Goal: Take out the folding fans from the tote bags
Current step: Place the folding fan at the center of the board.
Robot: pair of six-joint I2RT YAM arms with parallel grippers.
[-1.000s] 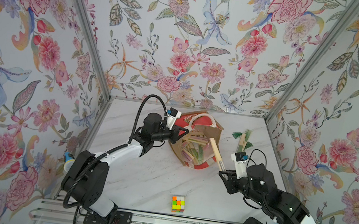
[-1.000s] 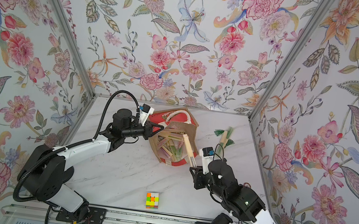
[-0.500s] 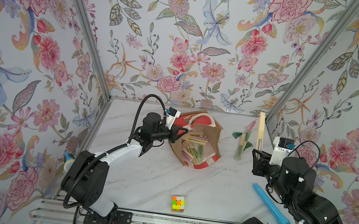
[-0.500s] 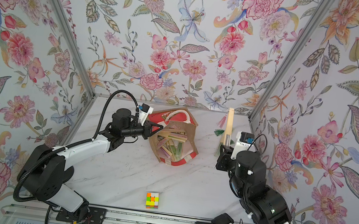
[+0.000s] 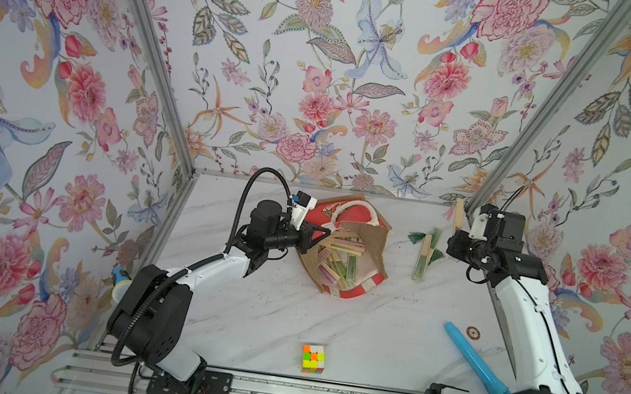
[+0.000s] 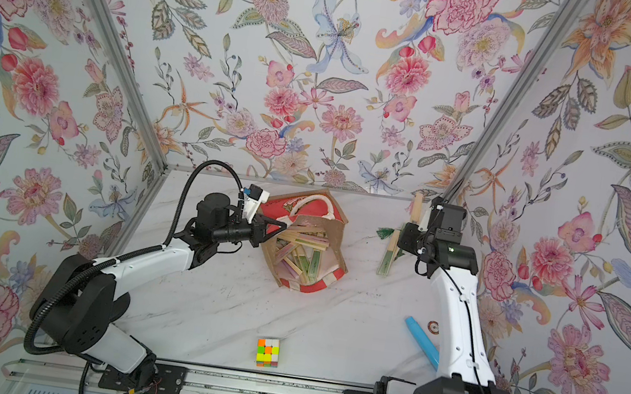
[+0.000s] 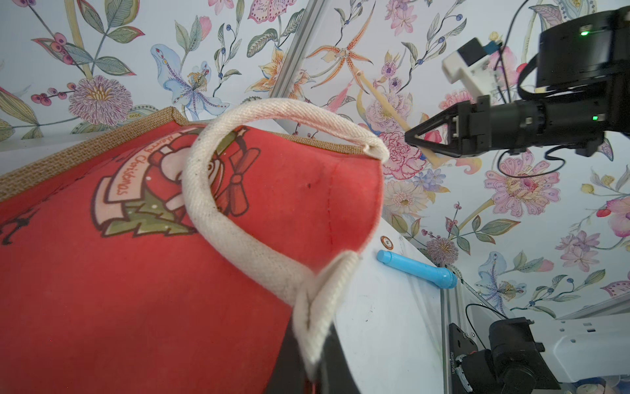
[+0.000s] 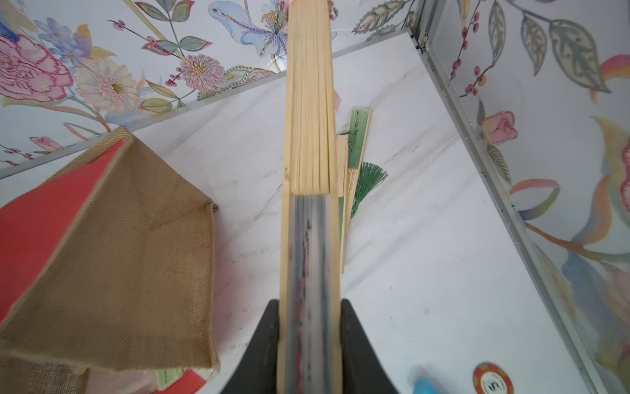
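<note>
With my left claw (image 5: 323,230) clamped on the handle (image 7: 238,245) of the bag (image 5: 377,236), I'd lower the fan (image 8: 308,119) gripped in my right claw (image 8: 308,303) flat beside the fans (image 5: 421,259) on the worktop (image 5: 267,317).

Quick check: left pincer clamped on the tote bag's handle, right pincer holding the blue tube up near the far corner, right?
Not the tube: the right pincer is shut on a folding fan, its bamboo slats showing between the fingers in the right wrist view. The blue tube lies on the table. The left pincer does clamp the tote bag by its handle.
</note>
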